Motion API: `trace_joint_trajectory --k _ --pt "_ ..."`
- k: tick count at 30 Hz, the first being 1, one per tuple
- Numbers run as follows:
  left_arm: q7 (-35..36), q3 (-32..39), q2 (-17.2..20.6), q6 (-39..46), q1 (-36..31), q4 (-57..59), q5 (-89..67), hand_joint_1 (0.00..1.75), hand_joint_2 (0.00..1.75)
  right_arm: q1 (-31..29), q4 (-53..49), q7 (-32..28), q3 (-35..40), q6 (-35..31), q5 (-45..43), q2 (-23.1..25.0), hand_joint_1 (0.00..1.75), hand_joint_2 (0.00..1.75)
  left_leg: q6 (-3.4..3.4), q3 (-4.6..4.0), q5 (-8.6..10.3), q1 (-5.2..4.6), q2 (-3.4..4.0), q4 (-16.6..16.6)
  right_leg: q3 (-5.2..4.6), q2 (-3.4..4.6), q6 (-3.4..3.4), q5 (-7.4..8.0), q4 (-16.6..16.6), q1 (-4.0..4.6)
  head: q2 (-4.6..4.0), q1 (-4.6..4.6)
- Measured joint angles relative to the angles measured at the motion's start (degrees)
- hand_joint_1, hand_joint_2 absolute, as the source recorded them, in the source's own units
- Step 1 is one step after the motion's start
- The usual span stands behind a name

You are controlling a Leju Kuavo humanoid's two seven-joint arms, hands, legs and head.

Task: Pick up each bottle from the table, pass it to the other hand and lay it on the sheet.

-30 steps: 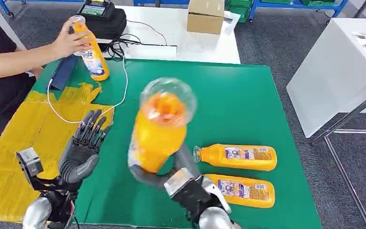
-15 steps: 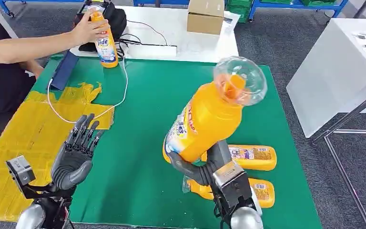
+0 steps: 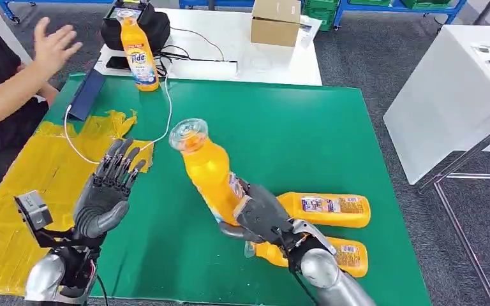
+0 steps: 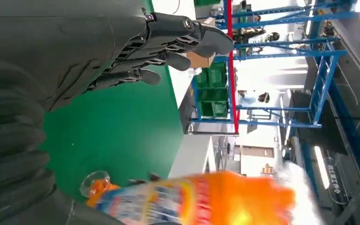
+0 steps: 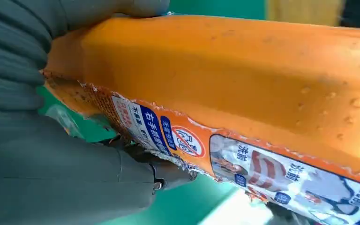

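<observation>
Right now the right hand [image 3: 263,215] is clamped low on the raised bottle [image 3: 209,171], which tilts cap-first toward the left hand [image 3: 105,194], waiting bare with fingers spread. Gripped so near its base, the top-heavy bottle could swing or slip during the handover and fall onto the green counter [image 3: 306,127] beside the two laid bottles [image 3: 322,210]

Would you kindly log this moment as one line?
right hand: grips orange bottle | left hand: open, waiting | two bottles lying on green sheet
</observation>
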Motion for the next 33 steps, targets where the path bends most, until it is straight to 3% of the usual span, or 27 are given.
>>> trace_joint_trajectory --k 13,30,31,33 --pt "0.1 -2.9 0.1 -0.4 -2.2 3.1 -0.2 0.00 1.75 -9.2 6.3 4.3 10.6 2.2 -1.0 -1.9 1.75 1.75 0.00 0.00 0.00 0.01 0.01 0.0 -0.03 0.00 0.00 0.00 0.0 0.00 0.00 0.00" --pt "-0.5 -5.3 0.9 0.4 -2.6 5.1 -4.5 0.00 1.75 -18.2 7.6 7.7 21.7 2.4 -3.7 0.1 1.75 1.75 0.00 -0.01 0.01 0.01 -0.03 0.0 -0.02 -0.02 0.00 -0.01 0.0 0.00 0.00 0.00" --pt "-0.5 -5.5 0.9 0.4 -2.6 5.2 -4.7 1.75 1.75 -18.4 8.0 7.7 22.2 2.3 -3.8 0.4 1.75 1.75 0.00 -0.01 0.01 0.01 -0.04 0.0 -0.02 -0.02 0.00 -0.01 0.0 0.00 0.00 -0.02" --pt "-0.6 -5.9 1.0 0.4 -2.7 5.2 -5.0 1.75 1.75 -18.9 8.7 7.8 23.0 2.0 -4.1 0.8 1.75 1.75 0.00 -0.01 0.01 0.01 -0.05 0.0 -0.01 -0.02 0.00 -0.01 0.0 0.00 0.00 0.00"
